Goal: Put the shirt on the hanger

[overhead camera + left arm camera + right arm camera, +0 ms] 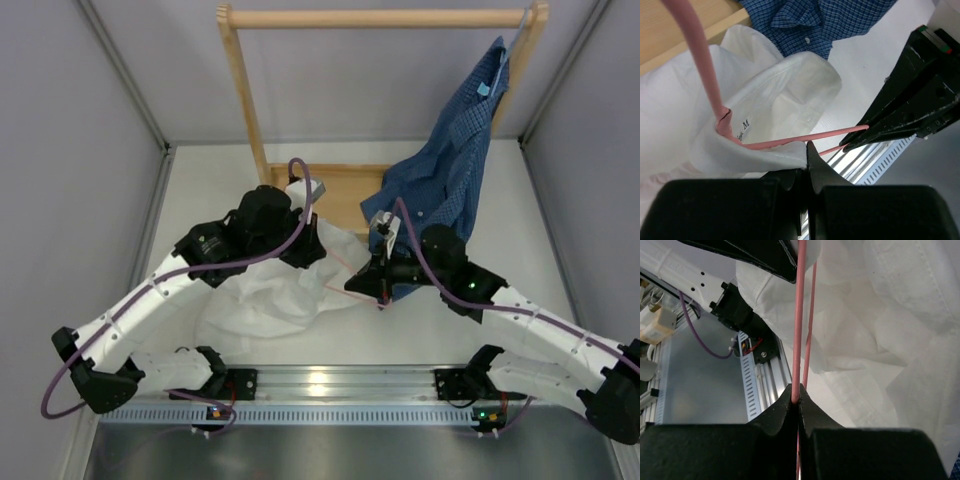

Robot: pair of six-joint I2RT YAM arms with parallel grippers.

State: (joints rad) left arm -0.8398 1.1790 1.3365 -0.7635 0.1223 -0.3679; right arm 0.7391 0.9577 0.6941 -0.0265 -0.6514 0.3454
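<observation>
The white shirt [265, 295] lies bunched on the table left of centre. The pink hanger [790, 140] runs into its collar opening [785, 95], past the size label, with one end rising at the upper left. My left gripper [809, 150] is shut on the shirt's collar edge, right beside the hanger wire. My right gripper [799, 392] is shut on the hanger's thin wire [801, 315], with a second wire running just beside it. In the top view the two grippers [310, 248] [372, 282] stand close together over the shirt's right edge.
A dark blue checked shirt [450, 170] hangs from a wooden rack [380, 18] at the back right and drapes onto the rack's base [340, 190]. A metal rail [330, 385] runs along the near edge. Grey walls enclose both sides.
</observation>
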